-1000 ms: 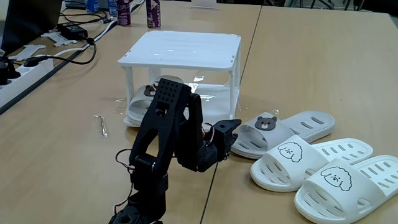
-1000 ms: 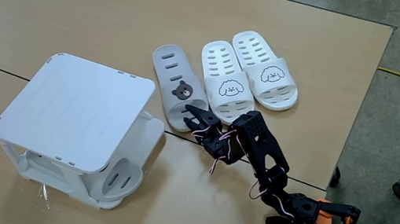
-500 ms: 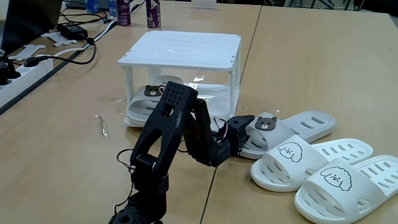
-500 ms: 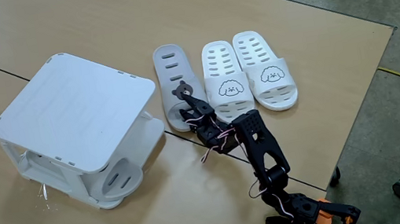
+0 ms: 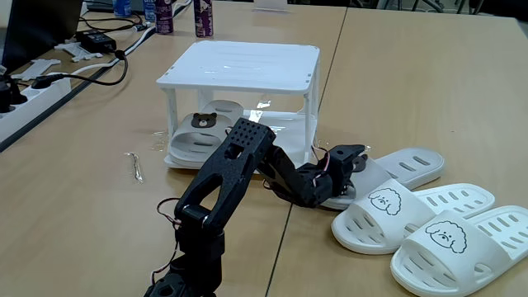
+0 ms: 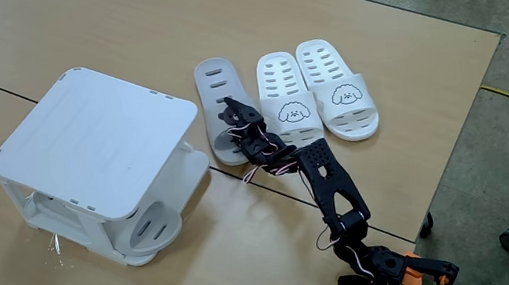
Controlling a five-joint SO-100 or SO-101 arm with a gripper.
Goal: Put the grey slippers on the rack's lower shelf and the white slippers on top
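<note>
arm reached out from near the rack [image 5: 239, 74] | gripper [image 6: 233, 115] now over second grey slipper's [image 6: 215, 83] strap | can't tell if clamped yet | pickup looked imminent

— What colours were the slippers?
— The white slippers [image 5: 429, 227] were white, each strap with a dark line-drawn dog face. The grey slippers [image 5: 404, 167] were light grey; each had a dark-brown bear patch.
— And the rest?
— The rack [image 6: 92, 136] was glossy white, the arm [image 5: 227, 177] matte black, the table [image 5: 412, 82] light tan wood-grain.
</note>
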